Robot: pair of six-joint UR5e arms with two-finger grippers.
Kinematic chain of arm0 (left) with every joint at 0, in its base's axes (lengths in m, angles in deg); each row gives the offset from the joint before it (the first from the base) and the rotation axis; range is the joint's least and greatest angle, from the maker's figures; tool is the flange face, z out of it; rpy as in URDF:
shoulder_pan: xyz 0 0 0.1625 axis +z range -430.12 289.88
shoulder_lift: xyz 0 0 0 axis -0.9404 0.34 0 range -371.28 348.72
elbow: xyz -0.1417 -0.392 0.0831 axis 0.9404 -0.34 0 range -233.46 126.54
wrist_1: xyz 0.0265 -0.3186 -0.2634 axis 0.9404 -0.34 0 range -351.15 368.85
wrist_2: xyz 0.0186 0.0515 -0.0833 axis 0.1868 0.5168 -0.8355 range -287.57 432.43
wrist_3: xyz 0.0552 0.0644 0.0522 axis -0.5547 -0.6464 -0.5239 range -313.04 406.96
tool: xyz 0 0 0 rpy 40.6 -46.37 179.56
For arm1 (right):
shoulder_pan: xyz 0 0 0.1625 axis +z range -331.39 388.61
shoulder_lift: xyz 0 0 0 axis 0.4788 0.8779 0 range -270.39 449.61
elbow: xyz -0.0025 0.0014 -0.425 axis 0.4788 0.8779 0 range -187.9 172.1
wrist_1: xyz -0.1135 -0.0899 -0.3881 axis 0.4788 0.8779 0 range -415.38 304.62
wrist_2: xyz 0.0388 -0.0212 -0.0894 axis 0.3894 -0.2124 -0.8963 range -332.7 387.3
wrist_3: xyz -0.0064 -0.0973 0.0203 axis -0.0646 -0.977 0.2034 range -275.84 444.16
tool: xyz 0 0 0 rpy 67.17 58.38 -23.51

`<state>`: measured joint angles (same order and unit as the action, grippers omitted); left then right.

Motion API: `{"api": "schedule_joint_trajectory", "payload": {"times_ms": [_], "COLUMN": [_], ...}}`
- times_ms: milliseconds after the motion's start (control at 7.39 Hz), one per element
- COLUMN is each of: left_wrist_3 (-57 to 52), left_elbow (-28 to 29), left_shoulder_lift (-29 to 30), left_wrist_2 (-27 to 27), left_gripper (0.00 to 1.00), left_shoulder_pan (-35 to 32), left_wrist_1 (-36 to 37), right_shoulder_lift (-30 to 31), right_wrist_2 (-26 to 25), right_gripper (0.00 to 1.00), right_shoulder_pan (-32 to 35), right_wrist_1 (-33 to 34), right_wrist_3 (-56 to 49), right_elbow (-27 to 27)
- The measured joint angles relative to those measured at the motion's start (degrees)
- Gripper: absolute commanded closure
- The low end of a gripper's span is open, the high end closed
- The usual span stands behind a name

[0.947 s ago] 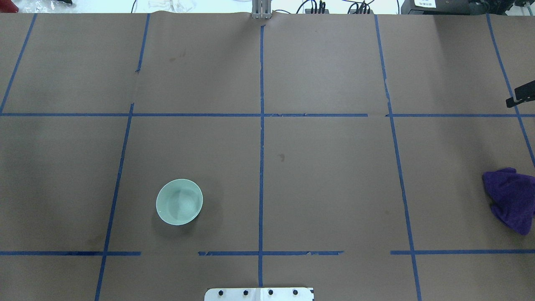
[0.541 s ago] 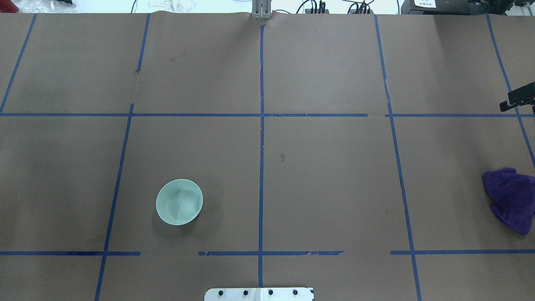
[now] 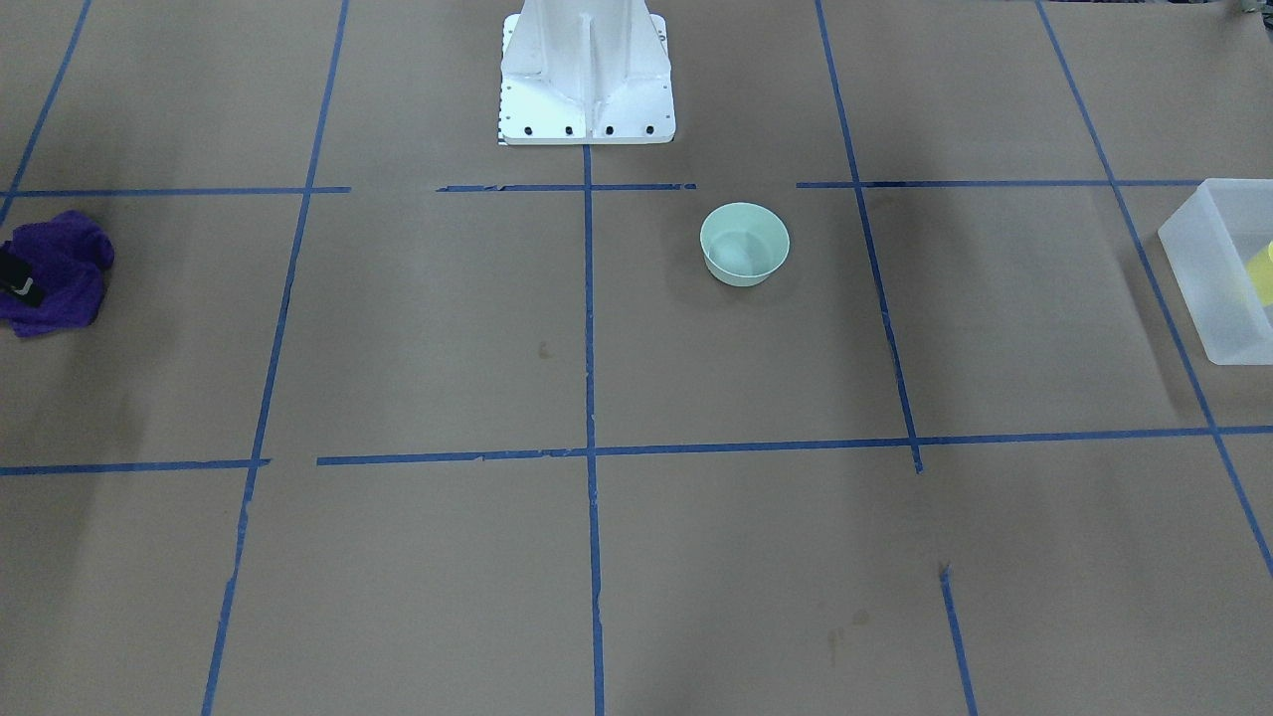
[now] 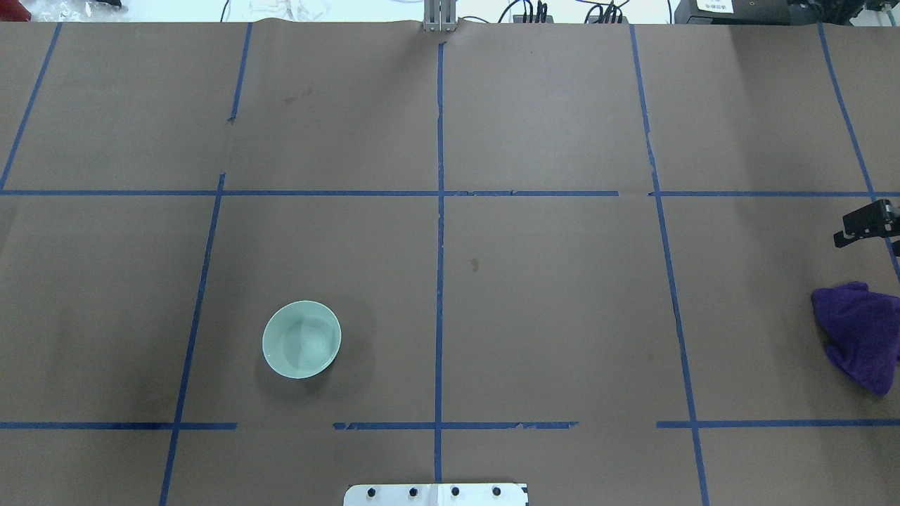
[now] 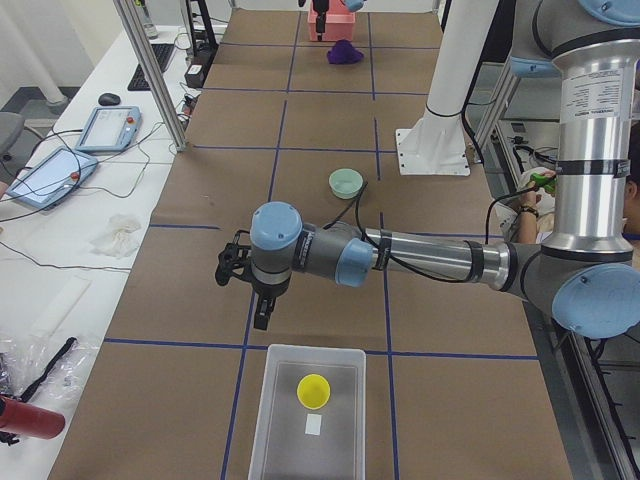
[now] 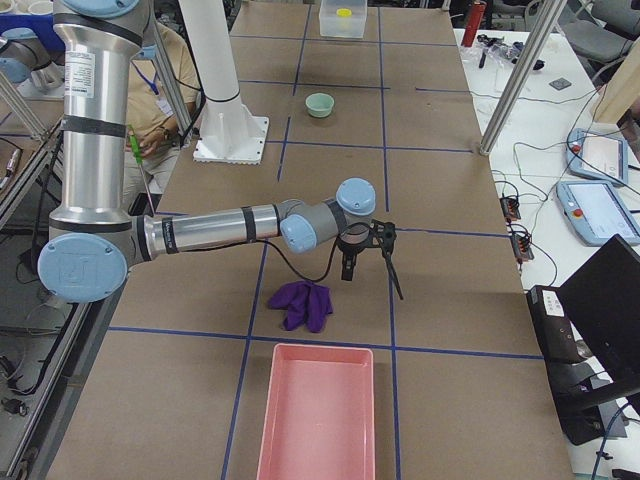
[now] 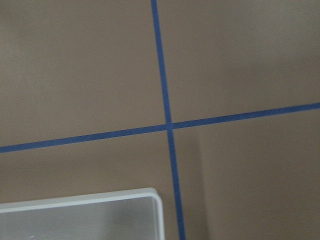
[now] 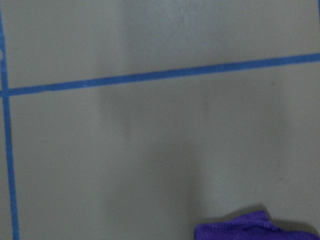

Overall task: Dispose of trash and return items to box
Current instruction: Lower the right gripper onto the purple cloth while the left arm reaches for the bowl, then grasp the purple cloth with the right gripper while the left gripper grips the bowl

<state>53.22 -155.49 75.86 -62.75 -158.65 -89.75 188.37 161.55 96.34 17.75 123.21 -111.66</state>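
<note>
The mint-green bowl (image 4: 301,339) stands upright on the table, left of centre near the robot; it also shows in the front view (image 3: 744,244). The frosted box (image 5: 310,420) sits at the table's left end with the yellow cup (image 5: 314,391) upright inside; its wall shows in the front view (image 3: 1208,268). My left gripper (image 5: 242,295) hovers just beyond the box's rim and shows only from the side, so I cannot tell whether it is open or closed, but it is empty. My right gripper (image 6: 372,283) hangs open and empty just past the purple cloth (image 6: 303,303); one of its fingers (image 4: 859,228) shows overhead.
A pink tray (image 6: 315,420) lies at the table's right end, just beyond the purple cloth (image 4: 861,334). The white robot pedestal (image 3: 587,70) stands at mid-table on the robot's side. Blue tape lines cross the brown paper. A person sits behind the robot.
In the overhead view the right gripper's finger has moved toward the robot, closer to the purple cloth. The bowl and the cloth have not moved.
</note>
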Motion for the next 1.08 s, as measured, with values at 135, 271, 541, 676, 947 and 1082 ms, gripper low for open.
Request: {"api": "schedule_joint_trajectory", "payload": {"times_ms": [135, 271, 541, 676, 947, 1082], "left_wrist_3": [2.9, 6.3, 15.1, 19.4, 26.4, 31.8], "left_elbow": [-3.1, -5.9, -9.8, -10.6, -11.8, -12.9], "left_shoulder_lift": [0.2, 0.3, 1.0, 1.7, 2.7, 2.8], "left_wrist_2": [-0.2, -0.3, -0.1, 0.1, 1.6, 5.3], "left_gripper": [0.0, 0.0, 0.0, 0.0, 0.0, 0.0], "left_shoulder_pan": [2.2, 5.2, 12.3, 16.4, 24.3, 29.3], "left_wrist_1": [0.4, 0.3, -1.1, -2.9, -6.6, -7.3], "right_shoulder_lift": [2.5, 4.7, 6.7, 6.8, 6.7, 6.7], "right_wrist_2": [-0.4, -0.6, -1.2, -2.0, -3.1, -3.7], "right_gripper": [0.0, 0.0, 0.07, 0.34, 1.0, 1.0], "right_shoulder_pan": [-1.4, -2.6, -4.9, -6.3, -7.7, -7.9], "right_wrist_1": [0.0, 0.0, 0.0, 0.0, 0.1, 0.1], "right_wrist_3": [0.6, 0.9, 1.0, 1.1, 1.1, 1.1], "right_elbow": [-0.9, -1.6, -2.1, -2.1, -1.8, -1.3]}}
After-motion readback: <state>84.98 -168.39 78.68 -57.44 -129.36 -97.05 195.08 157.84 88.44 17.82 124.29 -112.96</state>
